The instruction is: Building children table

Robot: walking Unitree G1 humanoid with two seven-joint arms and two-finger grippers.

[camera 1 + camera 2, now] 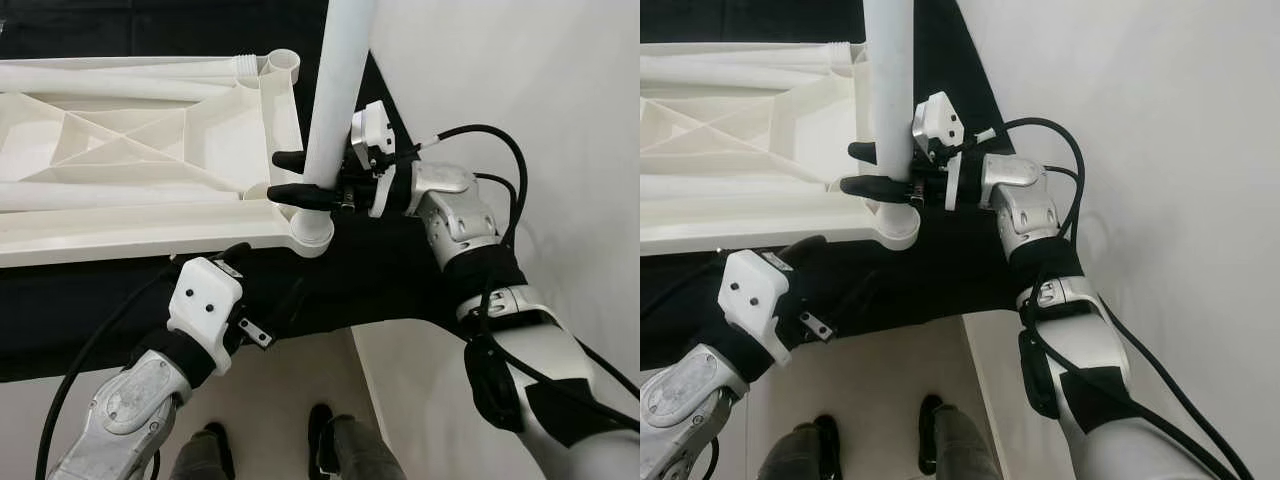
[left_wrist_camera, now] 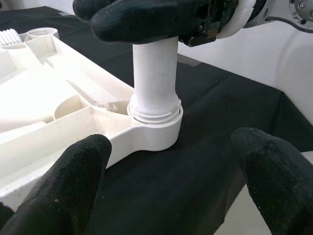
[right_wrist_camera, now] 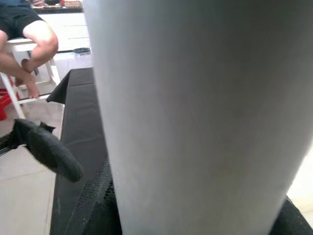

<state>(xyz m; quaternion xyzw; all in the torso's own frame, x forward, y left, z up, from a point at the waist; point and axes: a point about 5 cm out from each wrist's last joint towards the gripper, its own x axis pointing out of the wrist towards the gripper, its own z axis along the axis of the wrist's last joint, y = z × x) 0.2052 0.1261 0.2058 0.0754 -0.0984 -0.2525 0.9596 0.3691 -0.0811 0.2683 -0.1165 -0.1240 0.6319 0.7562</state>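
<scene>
Right pincer clamped on the white table leg in its corner socket; left pincer apart. Tilt could cross-thread it.

my right gripper and the upright leg it clamps block the corner socket from above. bare black counter lies open between my spread left gripper fingers and the socket.

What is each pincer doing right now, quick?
Left pincer: open, holding nothing, near the table top's corner socket.
Right pincer: shut on the white table leg, which stands upright in that socket.
</scene>
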